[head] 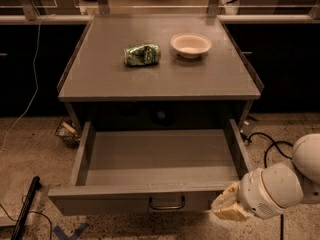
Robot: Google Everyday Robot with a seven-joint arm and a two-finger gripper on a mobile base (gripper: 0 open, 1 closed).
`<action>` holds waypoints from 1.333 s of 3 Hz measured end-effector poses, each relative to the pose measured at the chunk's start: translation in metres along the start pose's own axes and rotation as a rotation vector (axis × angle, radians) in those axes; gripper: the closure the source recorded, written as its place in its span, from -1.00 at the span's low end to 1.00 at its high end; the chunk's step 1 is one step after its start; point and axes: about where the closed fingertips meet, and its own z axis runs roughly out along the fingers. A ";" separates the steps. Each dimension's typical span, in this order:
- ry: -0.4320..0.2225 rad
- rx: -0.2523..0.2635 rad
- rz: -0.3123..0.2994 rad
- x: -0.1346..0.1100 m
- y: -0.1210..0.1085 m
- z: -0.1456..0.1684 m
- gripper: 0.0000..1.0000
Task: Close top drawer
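Note:
The top drawer (pixel 100 200) is a wide shallow grey metal tray, pulled fully out from under the grey cabinet top (pixel 160 79). It is empty inside. Its broad flat front faces me, with a small wire pull (pixel 167 203) at the centre. My gripper (pixel 226 207), with tan fingers on a white rounded wrist, is at the right end of the drawer front, touching or almost touching it, to the right of the pull.
A green can (pixel 142 54) and a white bowl (pixel 191 44) sit on the cabinet top. Black cables (pixel 267 143) lie on the speckled floor at right. A black rod (pixel 26 207) lies at lower left, and a small basket (pixel 66 132) is beside the cabinet.

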 end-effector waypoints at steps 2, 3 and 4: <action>-0.005 0.004 -0.045 -0.022 -0.014 -0.005 -0.90; -0.004 0.002 -0.050 -0.023 -0.014 -0.006 -0.85; -0.003 -0.003 -0.050 -0.035 -0.038 -0.007 -0.39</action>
